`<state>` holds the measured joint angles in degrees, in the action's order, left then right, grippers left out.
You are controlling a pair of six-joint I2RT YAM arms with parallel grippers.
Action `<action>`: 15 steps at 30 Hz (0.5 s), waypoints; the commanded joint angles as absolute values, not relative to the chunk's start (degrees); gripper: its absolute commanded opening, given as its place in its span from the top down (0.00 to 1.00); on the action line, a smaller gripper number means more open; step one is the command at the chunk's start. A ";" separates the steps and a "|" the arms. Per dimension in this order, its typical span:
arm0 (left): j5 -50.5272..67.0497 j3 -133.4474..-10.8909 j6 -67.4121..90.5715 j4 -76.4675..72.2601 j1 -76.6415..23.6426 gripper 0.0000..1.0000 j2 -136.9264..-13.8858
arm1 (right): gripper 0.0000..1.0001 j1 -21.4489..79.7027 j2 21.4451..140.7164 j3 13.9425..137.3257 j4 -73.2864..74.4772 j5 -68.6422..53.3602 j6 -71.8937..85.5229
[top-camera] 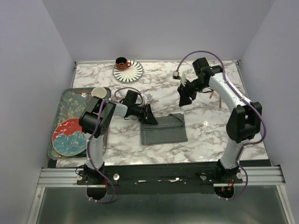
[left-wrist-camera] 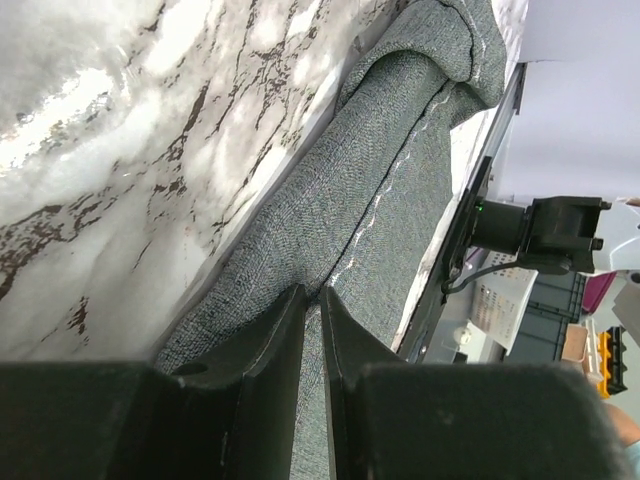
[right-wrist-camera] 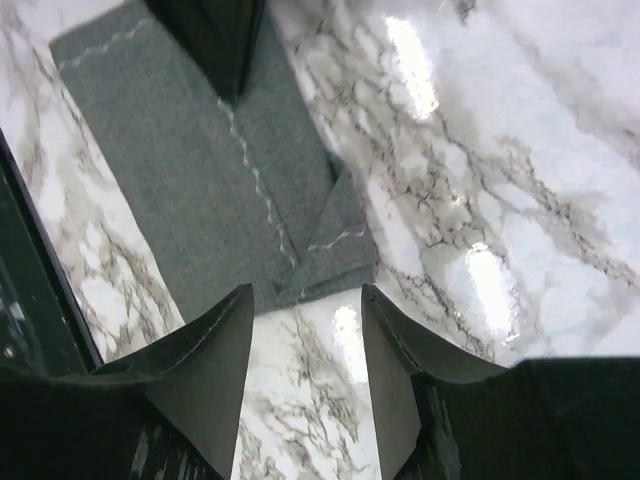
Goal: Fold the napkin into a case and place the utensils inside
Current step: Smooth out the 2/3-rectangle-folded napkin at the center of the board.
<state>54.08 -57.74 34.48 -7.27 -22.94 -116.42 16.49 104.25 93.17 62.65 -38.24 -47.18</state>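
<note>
The dark grey napkin [top-camera: 163, 129] lies folded into a flat rectangle in the middle of the marble table. My left gripper [top-camera: 148, 114] sits at its far left corner. In the left wrist view the gripper [left-wrist-camera: 313, 292] has its jaws nearly together, pinching the napkin [left-wrist-camera: 330, 200] at a stitched fold. My right gripper [top-camera: 185, 95] hangs open above the table beyond the cloth's far right corner. The right wrist view shows that gripper [right-wrist-camera: 305, 295] empty, with the napkin [right-wrist-camera: 170, 160] past its tips. Two copper utensils [top-camera: 218, 99] lie on the table, partly hidden behind the right arm.
An orange cup on a striped saucer [top-camera: 128, 71] stands at the back. At the left is a patterned tray [top-camera: 65, 100] holding a red floral plate [top-camera: 69, 136] and a cream cup [top-camera: 98, 92]. The table's front edge runs just behind the arm bases.
</note>
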 commanded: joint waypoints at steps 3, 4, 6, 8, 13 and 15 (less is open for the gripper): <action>46.58 -57.66 29.27 -1.06 -22.76 0.74 -119.09 | 0.50 17.31 113.99 99.85 58.19 -37.45 -30.15; 46.58 -57.57 29.09 -1.05 -22.76 0.74 -119.00 | 0.52 17.58 114.08 99.41 57.40 -36.31 -29.36; 46.50 -57.48 28.83 -0.88 -22.76 0.74 -119.00 | 0.54 18.10 114.43 97.83 56.34 -33.33 -27.25; 46.49 -57.48 28.65 -0.88 -22.76 0.74 -119.09 | 0.54 18.19 114.96 97.12 56.34 -31.56 -24.10; 46.32 -57.57 28.48 -1.05 -22.76 0.74 -119.27 | 0.52 18.11 113.91 92.39 56.08 -30.23 -18.29; 46.23 -57.48 28.39 -1.23 -22.76 0.74 -119.18 | 0.51 18.11 113.38 90.97 55.46 -30.15 -15.13</action>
